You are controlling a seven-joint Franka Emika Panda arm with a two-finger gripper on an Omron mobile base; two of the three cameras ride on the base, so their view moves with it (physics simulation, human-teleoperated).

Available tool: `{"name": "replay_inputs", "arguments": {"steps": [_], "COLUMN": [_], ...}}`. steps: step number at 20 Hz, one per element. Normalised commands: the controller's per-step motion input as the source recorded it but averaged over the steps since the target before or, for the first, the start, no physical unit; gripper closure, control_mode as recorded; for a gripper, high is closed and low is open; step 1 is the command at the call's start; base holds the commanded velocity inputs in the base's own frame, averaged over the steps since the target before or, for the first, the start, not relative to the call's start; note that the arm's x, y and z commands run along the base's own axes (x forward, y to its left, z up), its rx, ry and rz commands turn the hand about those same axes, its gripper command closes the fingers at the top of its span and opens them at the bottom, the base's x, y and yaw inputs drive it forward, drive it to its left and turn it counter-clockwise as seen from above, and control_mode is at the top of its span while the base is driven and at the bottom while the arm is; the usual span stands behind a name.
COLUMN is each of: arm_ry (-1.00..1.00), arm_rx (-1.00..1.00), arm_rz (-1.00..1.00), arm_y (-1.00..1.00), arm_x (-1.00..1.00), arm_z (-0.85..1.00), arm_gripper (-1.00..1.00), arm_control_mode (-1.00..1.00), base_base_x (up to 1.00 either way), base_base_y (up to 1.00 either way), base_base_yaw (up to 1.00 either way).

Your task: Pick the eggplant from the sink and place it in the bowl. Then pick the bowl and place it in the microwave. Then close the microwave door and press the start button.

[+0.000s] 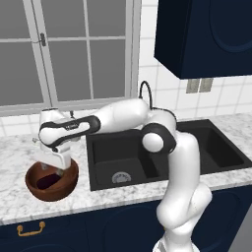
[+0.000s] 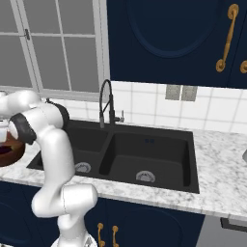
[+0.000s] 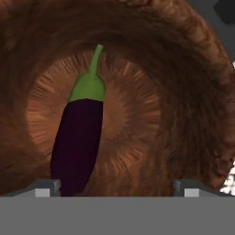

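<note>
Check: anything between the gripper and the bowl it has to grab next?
Nothing visible. The gripper hangs open right over the bowl on the counter. Only the eggplant lies inside, on the bowl's floor, between the fingertips' line and the bottom, not on the rim.

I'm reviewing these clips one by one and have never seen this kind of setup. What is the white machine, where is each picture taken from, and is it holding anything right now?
The white machine is a robot arm in a rendered kitchen. Two pictures come from cameras behind it, one to its left, one to its right, both looking over the marble counter and the black sink. The third comes from a camera on the hand, looking straight down.

The hand hangs over a brown bowl on the counter left of the sink. A dark purple eggplant lies in the bowl. The fingers stand wide apart at the bottom of the hand view and do not appear to clamp the eggplant, so nothing seems held.
</note>
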Motion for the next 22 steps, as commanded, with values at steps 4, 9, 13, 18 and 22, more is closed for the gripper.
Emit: {"name": "replay_inputs", "arguments": {"steps": [4, 9, 13, 18, 22], "arm_ry": [-0.01, -0.04, -0.21, -0.1, -0.01], "arm_rx": [0.04, 0.04, 0.1, 0.02, 0.0], "arm_rz": [0.02, 0.12, 0.17, 0.09, 0.0], "arm_y": [-0.9, -0.74, -0.26, -0.13, 0.21], "arm_x": [-0.55, -0.21, 0.0, 0.08, 0.16], "arm_z": [0.14, 0.03, 0.0, -0.03, 0.0], "arm_gripper": [-1.0, -1.0, -1.0, -1.0, -1.0], "arm_control_mode": [-1.0, -1.0, -1.0, -1.0, -1.0], "base_base_x": [0.0, 0.0, 0.0, 0.0, 0.0], "base_base_y": [0.0, 0.0, 0.0, 0.0, 0.0], "base_base_yaw": [0.0, 0.0, 0.0, 0.0, 0.0]}}
